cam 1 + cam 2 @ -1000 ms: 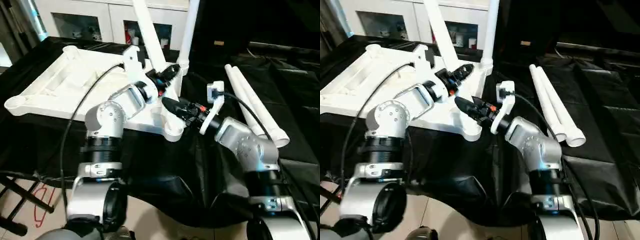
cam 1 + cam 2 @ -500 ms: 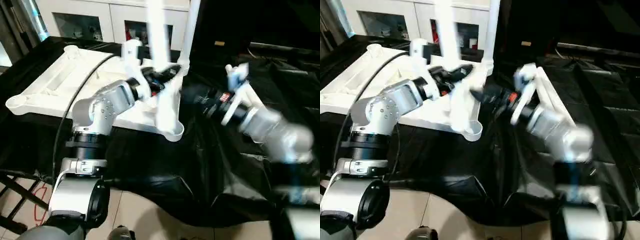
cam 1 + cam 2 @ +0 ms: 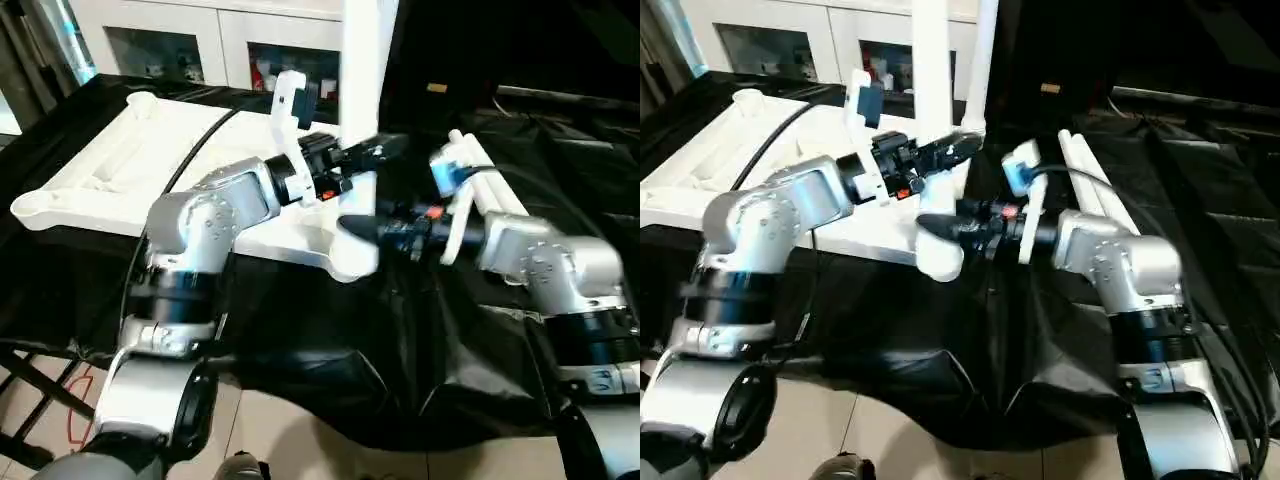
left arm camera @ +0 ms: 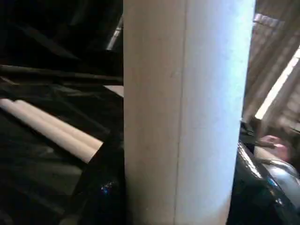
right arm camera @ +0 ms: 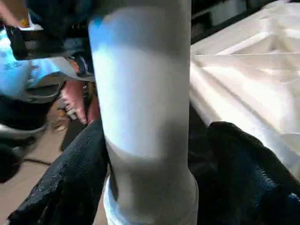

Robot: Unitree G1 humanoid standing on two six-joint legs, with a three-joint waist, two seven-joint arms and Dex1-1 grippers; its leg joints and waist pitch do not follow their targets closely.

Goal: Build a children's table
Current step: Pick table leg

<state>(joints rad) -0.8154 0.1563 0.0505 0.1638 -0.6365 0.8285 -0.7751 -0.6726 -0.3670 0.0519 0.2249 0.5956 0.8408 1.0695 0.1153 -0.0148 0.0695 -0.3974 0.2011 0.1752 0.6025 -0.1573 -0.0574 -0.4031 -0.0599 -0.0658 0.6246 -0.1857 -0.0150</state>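
Both hands clamp one long white tubular leg [image 3: 932, 90], upright, its long axis vertical, at the near corner socket of the large white ribbed plastic tabletop [image 3: 120, 170] on the black-draped bench [image 3: 560, 200]. Left hand [image 3: 955, 150] grips higher, right hand [image 3: 940, 226] lower. Two more white legs [image 3: 500, 200] lie flat alongside.

**White Parts on a Black Cloth**

My tabletop [image 3: 130, 170] is white. The leg [image 3: 931, 60] I hold is white too. My fingers [image 5: 70, 178] are black, and my arms [image 3: 215, 215] are shiny silver. The cloth [image 3: 560, 150] underneath is black.
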